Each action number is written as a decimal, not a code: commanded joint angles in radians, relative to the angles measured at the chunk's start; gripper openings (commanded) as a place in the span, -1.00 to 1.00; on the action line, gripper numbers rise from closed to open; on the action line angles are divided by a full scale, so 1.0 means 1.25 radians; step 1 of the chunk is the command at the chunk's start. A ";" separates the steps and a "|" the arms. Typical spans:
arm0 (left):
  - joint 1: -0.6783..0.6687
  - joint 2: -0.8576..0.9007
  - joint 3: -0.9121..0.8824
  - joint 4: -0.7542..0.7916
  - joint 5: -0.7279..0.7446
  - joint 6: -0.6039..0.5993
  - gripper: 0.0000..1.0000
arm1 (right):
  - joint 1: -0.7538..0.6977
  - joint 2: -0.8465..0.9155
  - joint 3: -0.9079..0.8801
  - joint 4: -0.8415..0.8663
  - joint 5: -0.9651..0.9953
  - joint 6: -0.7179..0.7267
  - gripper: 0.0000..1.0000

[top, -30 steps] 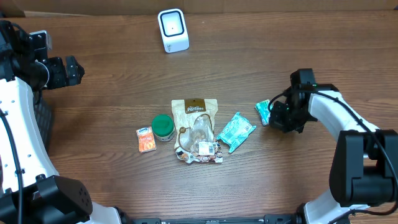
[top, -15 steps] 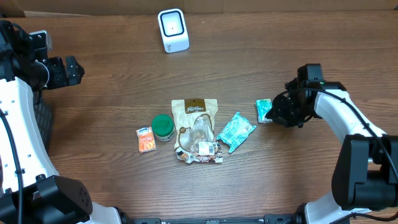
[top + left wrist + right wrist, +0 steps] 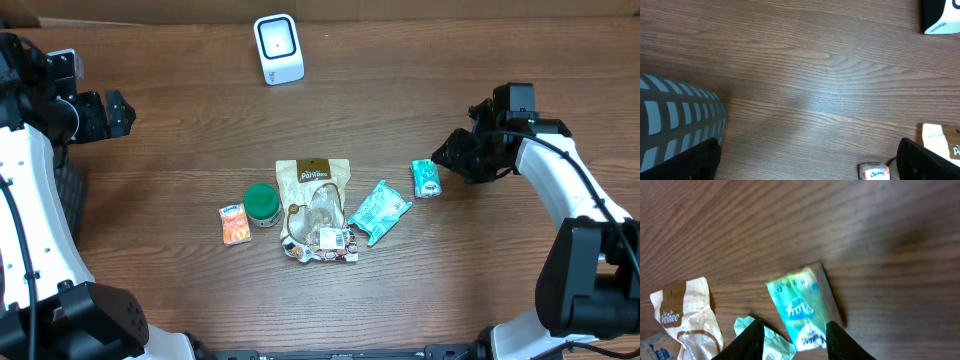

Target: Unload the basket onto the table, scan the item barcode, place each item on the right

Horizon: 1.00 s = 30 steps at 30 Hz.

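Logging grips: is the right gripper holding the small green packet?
No, the small green packet lies on the table, apart from the open right gripper.

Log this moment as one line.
task: scan barcode | right fingers: open, by green packet, not gripping | green packet: flat on table | left fingers: open, empty | scanner: far side, nothing at it

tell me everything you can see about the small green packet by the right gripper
The small green packet is a glossy box-shaped pack, seemingly wrapped in plastic film, green and white with lettering too blurred to read. It lies flat on the wooden table, with a gap between it and the larger teal wrapper beside it. The right gripper hovers close by with its fingers apart, not gripping it.
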 commanded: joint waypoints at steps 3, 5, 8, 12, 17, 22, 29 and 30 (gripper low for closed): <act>0.008 0.003 0.012 0.000 0.009 -0.008 0.99 | -0.003 0.049 -0.001 0.001 -0.002 -0.023 -0.24; 0.008 0.003 0.012 0.000 0.009 -0.008 0.99 | -0.003 0.062 -0.001 -0.012 -0.002 -0.029 -0.25; 0.008 0.003 0.012 0.000 0.009 -0.008 0.99 | -0.003 0.070 -0.002 -0.036 -0.003 -0.051 -0.25; 0.008 0.003 0.012 0.000 0.009 -0.008 1.00 | -0.003 0.070 -0.013 -0.044 0.006 -0.062 -0.26; 0.008 0.003 0.012 0.000 0.009 -0.008 0.99 | -0.003 0.071 -0.062 0.001 0.011 -0.062 -0.34; 0.008 0.003 0.012 0.000 0.009 -0.008 0.99 | -0.003 0.073 -0.120 0.072 0.011 -0.062 -0.35; 0.008 0.003 0.012 0.000 0.009 -0.008 0.99 | -0.003 0.073 -0.181 0.151 0.011 -0.058 -0.36; 0.008 0.003 0.012 0.000 0.009 -0.008 0.99 | -0.003 0.073 -0.185 0.154 0.011 -0.059 -0.38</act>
